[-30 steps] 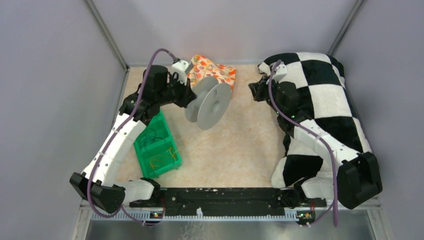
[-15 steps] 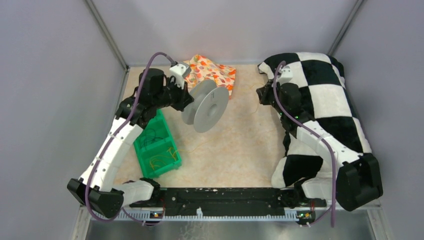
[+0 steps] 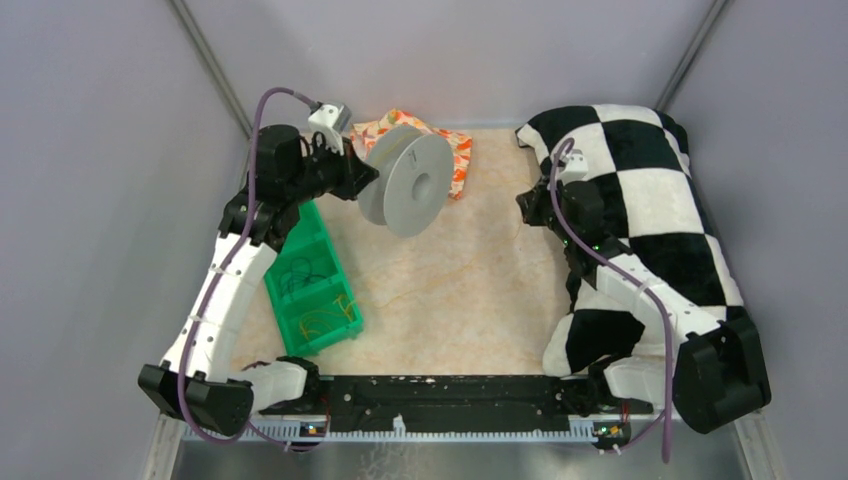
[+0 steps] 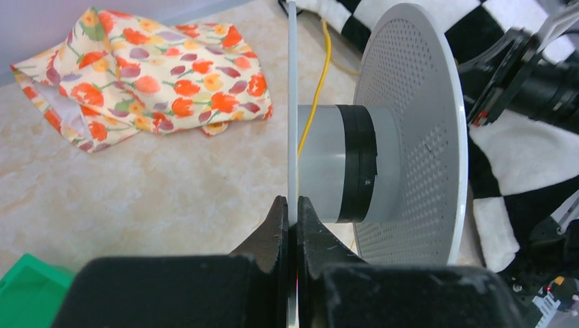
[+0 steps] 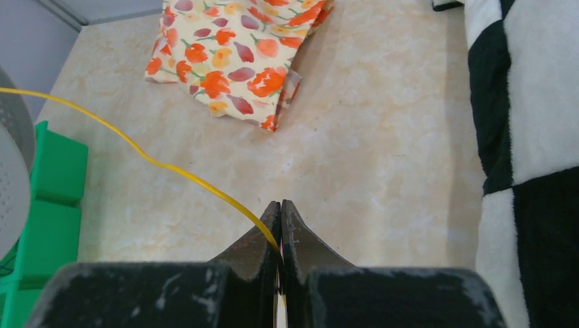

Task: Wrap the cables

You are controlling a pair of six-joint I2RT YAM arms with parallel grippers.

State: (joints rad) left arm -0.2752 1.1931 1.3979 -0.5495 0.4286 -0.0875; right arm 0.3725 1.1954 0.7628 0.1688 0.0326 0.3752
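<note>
From the hub of the grey spool (image 4: 410, 137), the yellow cable (image 5: 171, 170) is stretched to the right fingers (image 5: 263, 236), closed on it. The spool's flange is clamped by the left fingers (image 4: 273, 232). Cable judged light, limp, slippery; to be pinched firmly, kept taut.

You've got 2 arms: left arm (image 3: 235, 270), right arm (image 3: 620, 270) | 2 pincers: left pincer (image 4: 291, 212), right pincer (image 5: 280, 219) | 1 grey spool (image 3: 408, 183) | 1 green bin (image 3: 312, 290) | 1 yellow cable (image 5: 164, 166) out in the open | loose yellow strands (image 3: 325, 320) in that bin, too tangled for you to count | 1 floral cloth (image 3: 455, 150) | 1 checkered blanket (image 3: 650, 190) | 1 desk (image 3: 450, 290)
</note>
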